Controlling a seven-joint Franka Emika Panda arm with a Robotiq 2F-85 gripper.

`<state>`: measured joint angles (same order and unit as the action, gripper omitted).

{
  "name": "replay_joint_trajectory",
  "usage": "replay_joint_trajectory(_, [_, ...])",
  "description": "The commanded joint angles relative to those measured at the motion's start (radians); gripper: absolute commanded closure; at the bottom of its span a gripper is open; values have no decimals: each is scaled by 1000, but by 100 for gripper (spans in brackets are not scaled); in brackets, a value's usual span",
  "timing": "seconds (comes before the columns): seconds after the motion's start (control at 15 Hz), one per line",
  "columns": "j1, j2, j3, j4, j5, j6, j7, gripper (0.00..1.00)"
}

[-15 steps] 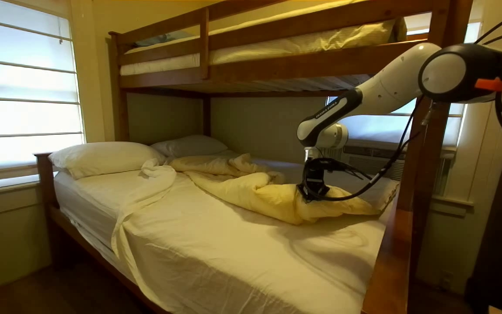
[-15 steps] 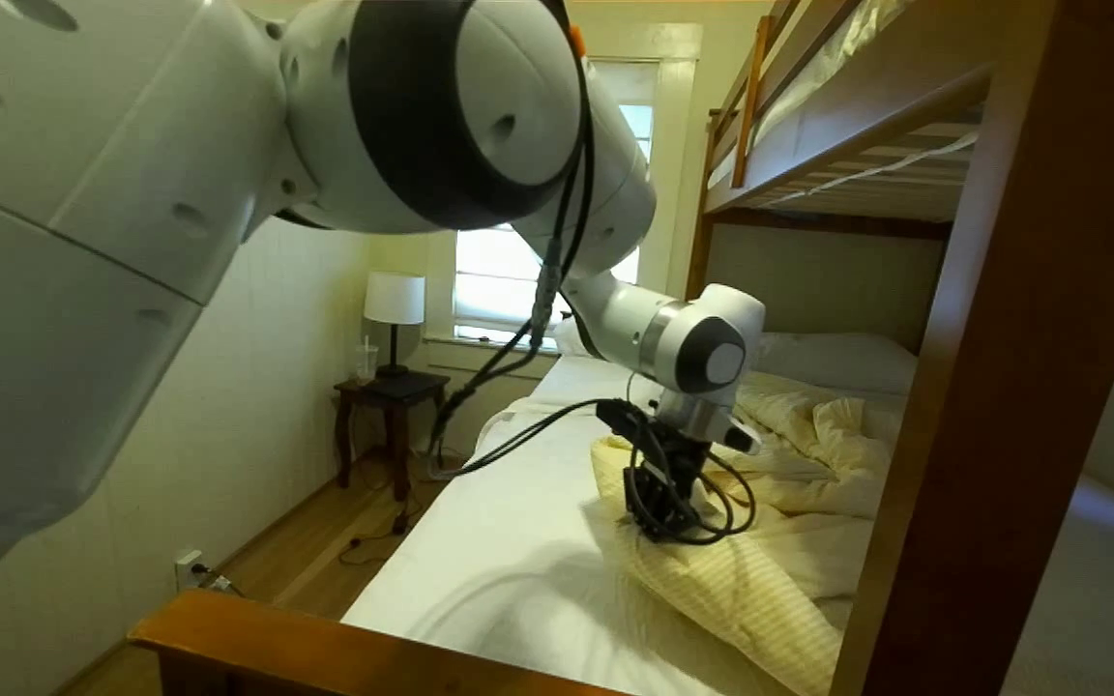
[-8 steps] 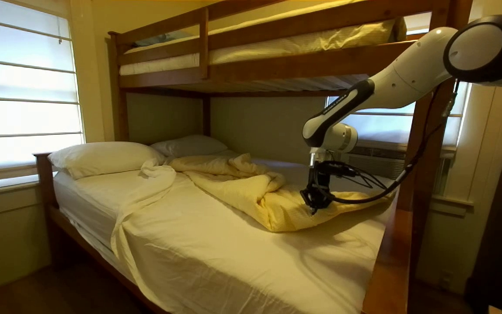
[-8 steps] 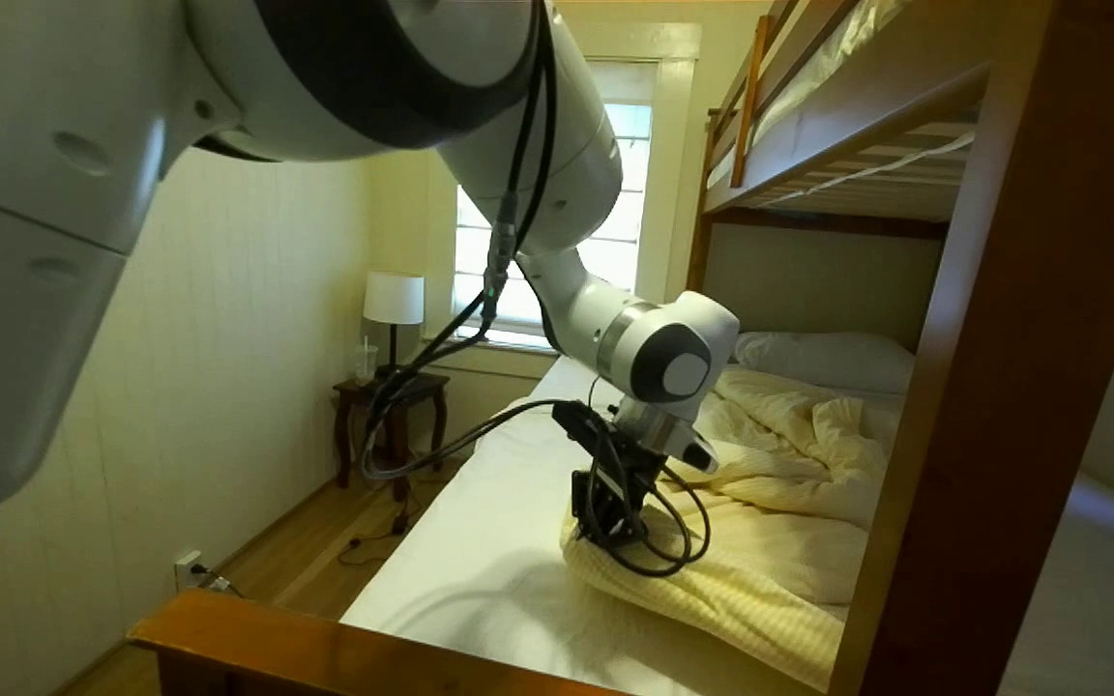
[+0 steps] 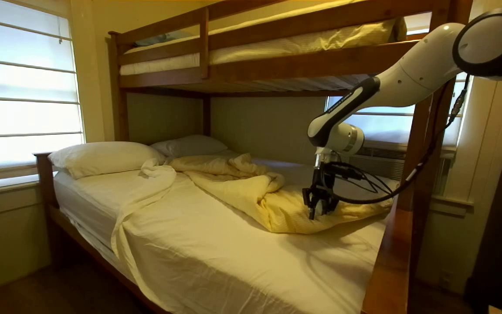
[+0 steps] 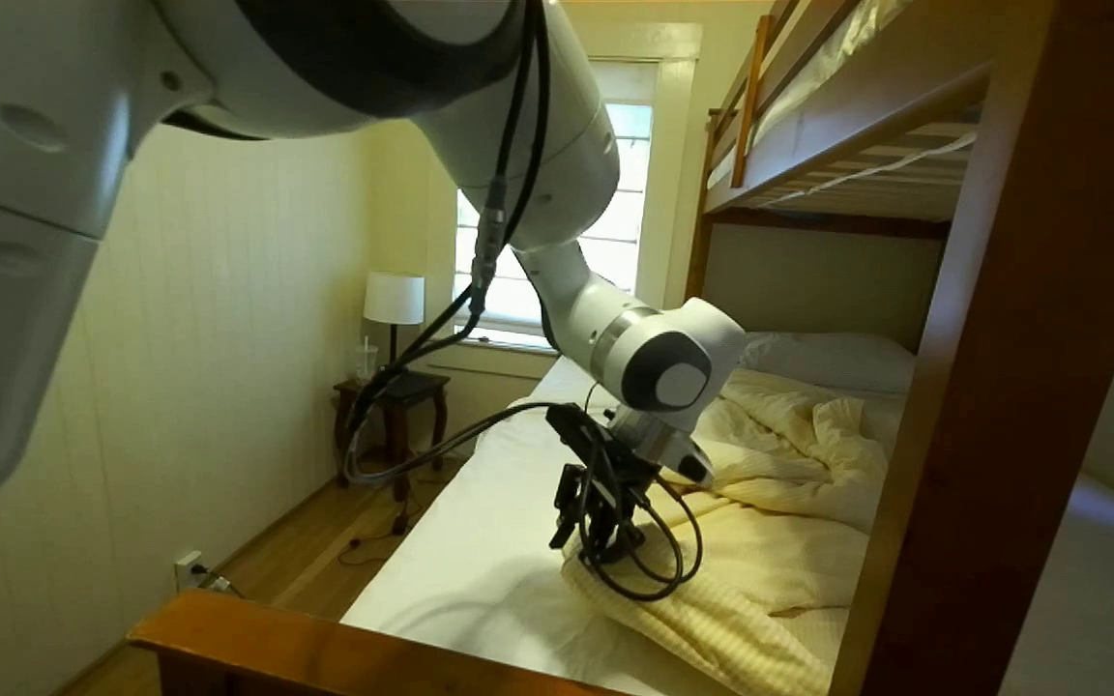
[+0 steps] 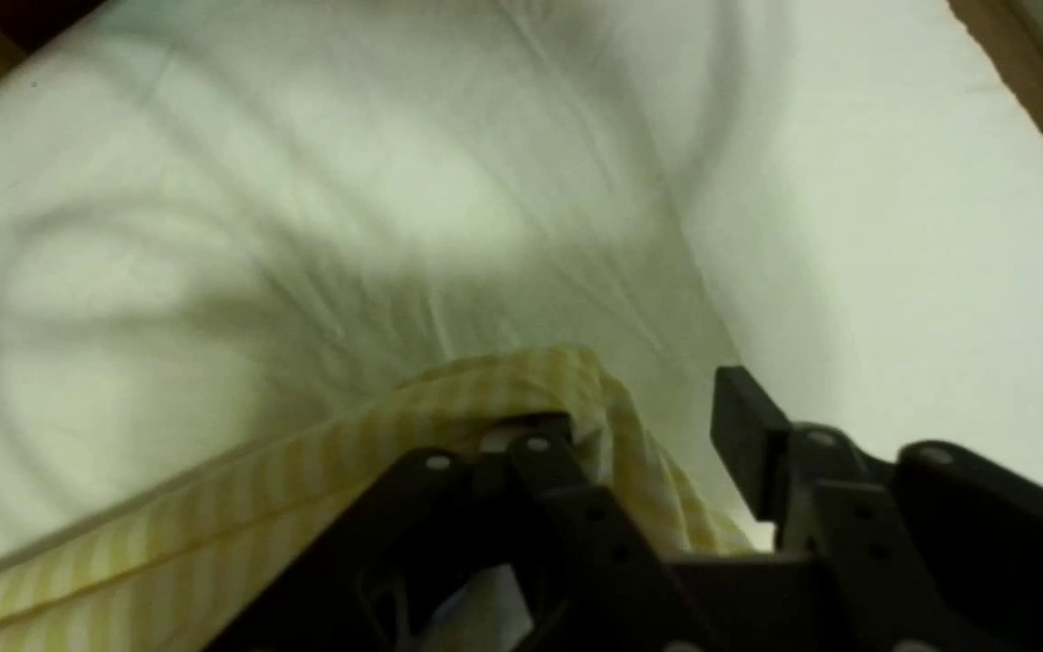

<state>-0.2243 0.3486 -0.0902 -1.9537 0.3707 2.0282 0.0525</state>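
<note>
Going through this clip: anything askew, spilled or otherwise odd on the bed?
Mainly the yellow blanket: it lies bunched and crumpled rather than spread flat. The top sheet also looks askew, folded back unevenly near a pillow and trailing down one side. No spill or damage shows.

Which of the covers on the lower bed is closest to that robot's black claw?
The yellow striped comforter, bunched up right at the open gripper. Colour and stripes set it apart from the plain white sheet spread beneath it.
</note>
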Motion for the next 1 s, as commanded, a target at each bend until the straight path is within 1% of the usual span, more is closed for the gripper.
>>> replay_joint_trajectory(0.0, [47, -90, -29, -9, -86, -13, 82, 23])
replay_joint_trajectory(0.2, [73, -138, -60, 13, -217, 11, 180, 1])
replay_joint_trajectory(0.4, [75, -161, -82, 46, -309, 19, 260, 0])
replay_joint_trajectory(0.53, [59, -145, -90, 67, -308, 52, 266, 0])
replay_joint_trajectory(0.67, [49, -109, -106, 71, -307, 145, 266, 0])
replay_joint_trajectory(0.8, [36, -62, -117, 70, -275, 246, 258, 0])
replay_joint_trajectory(0.93, [27, -1, -127, 63, -271, 372, 256, 0])
